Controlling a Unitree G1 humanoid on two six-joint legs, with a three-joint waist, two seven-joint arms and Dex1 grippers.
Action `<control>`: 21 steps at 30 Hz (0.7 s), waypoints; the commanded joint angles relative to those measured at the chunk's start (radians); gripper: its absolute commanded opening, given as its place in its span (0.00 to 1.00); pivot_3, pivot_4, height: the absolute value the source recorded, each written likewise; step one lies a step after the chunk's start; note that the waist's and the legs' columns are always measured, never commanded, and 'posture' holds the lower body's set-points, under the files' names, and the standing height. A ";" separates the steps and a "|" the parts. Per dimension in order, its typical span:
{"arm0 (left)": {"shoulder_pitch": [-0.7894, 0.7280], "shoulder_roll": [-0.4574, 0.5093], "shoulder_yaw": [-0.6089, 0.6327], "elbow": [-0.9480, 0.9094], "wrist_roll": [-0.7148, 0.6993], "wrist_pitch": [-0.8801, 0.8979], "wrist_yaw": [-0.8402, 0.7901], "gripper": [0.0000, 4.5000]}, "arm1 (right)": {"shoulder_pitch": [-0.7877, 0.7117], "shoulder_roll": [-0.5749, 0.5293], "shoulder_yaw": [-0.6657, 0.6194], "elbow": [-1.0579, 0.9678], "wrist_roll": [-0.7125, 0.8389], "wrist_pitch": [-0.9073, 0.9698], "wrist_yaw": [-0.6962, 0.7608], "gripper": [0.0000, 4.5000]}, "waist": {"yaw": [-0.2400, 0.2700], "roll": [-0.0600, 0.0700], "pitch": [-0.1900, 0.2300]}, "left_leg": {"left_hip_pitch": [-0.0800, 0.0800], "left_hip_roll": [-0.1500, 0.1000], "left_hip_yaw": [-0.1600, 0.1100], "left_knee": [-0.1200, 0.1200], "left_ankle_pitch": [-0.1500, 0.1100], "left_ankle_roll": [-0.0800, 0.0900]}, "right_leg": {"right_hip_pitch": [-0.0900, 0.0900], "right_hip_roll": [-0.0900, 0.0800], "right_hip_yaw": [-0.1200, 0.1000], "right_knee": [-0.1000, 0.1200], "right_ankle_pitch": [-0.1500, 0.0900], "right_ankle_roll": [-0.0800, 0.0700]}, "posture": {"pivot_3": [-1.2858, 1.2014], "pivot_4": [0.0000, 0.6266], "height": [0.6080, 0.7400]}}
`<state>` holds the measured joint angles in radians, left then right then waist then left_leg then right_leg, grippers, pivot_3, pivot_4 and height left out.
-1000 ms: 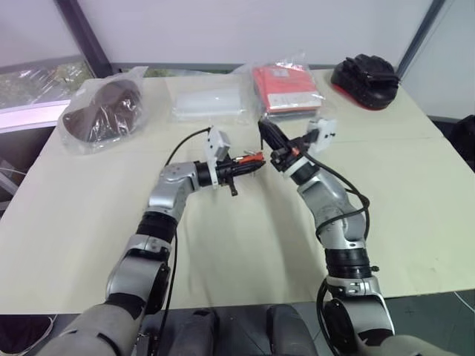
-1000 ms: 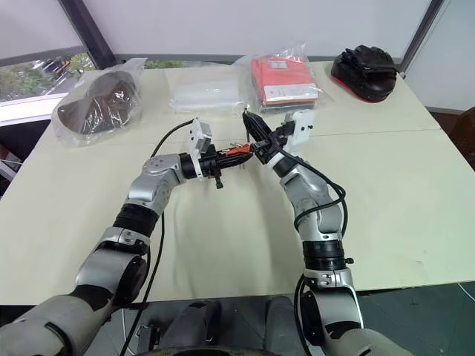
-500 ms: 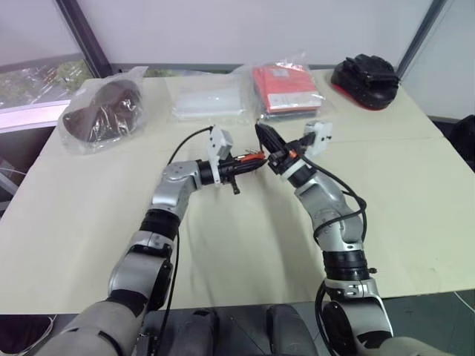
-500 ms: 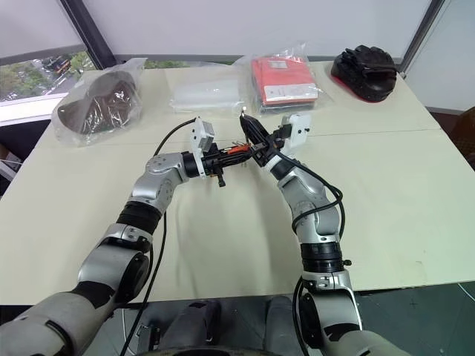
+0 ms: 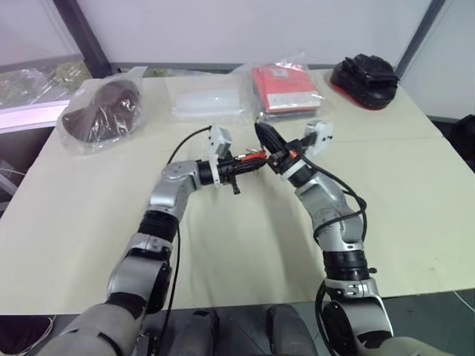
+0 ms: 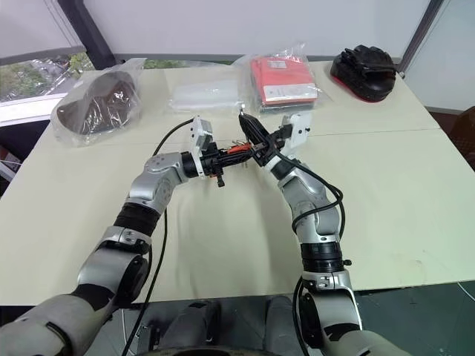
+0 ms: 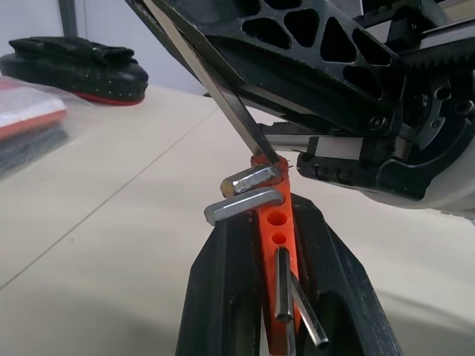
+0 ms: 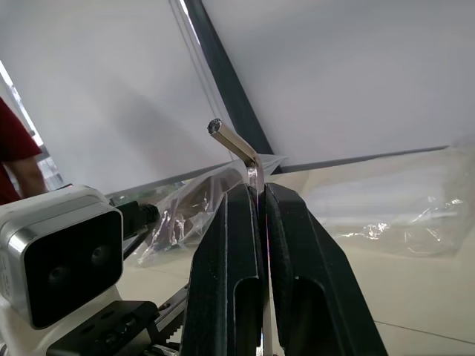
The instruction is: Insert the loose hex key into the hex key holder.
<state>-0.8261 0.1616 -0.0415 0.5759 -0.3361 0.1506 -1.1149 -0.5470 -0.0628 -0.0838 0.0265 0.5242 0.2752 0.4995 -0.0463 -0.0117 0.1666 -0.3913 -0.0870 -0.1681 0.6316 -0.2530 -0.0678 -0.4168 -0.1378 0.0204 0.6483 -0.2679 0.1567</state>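
Note:
My left gripper point(image 7: 272, 226) is shut on the hex key holder point(image 7: 277, 216), an orange-red block with short dark keys sticking out of it, held above the table's middle point(image 5: 254, 157). My right gripper point(image 8: 257, 190) is shut on the loose hex key point(image 8: 232, 142), whose short bent end rises past its fingertips. In the left wrist view the key's long shaft point(image 7: 215, 85) slants down and its lower end meets the top end of the holder. In the head views the right gripper point(image 5: 265, 138) stands just right of and above the left gripper point(image 5: 247, 165).
Along the table's far edge lie a bagged dark object point(image 5: 100, 111), a clear plastic packet point(image 5: 211, 104), a red packet in clear plastic point(image 5: 286, 87) and a black-and-red item point(image 5: 365, 78). The pale table top point(image 5: 82, 222) extends around both arms.

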 commanded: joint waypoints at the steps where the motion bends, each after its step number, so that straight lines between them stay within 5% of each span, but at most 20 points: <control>1: -0.011 -0.001 0.057 -0.062 -0.061 0.025 0.019 0.00 | -0.009 -0.011 -0.021 0.004 -0.003 -0.023 -0.004 0.01 | 0.000 0.000 0.000 | 0.000 0.000 0.000 0.000 0.000 0.000 | 0.000 0.000 0.000 0.000 0.000 0.000 | 0.52 0.24 1.00; 21: -0.083 0.013 0.015 0.018 0.049 -0.140 0.020 0.00 | 0.020 -0.094 0.027 -0.050 0.027 0.070 0.097 0.01 | 0.001 0.000 0.000 | 0.000 0.000 0.000 0.000 0.000 0.000 | 0.000 0.000 0.000 0.000 0.000 0.000 | 0.52 0.24 1.00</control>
<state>-0.8479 0.1758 -0.0375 0.6306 -0.2778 0.0673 -1.0915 -0.5417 -0.1483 -0.0807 -0.0037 0.5498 0.3226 0.5791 -0.0448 -0.0117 0.1666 -0.3913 -0.0871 -0.1678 0.6319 -0.2530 -0.0678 -0.4167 -0.1378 0.0204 0.6481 -0.2678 0.1568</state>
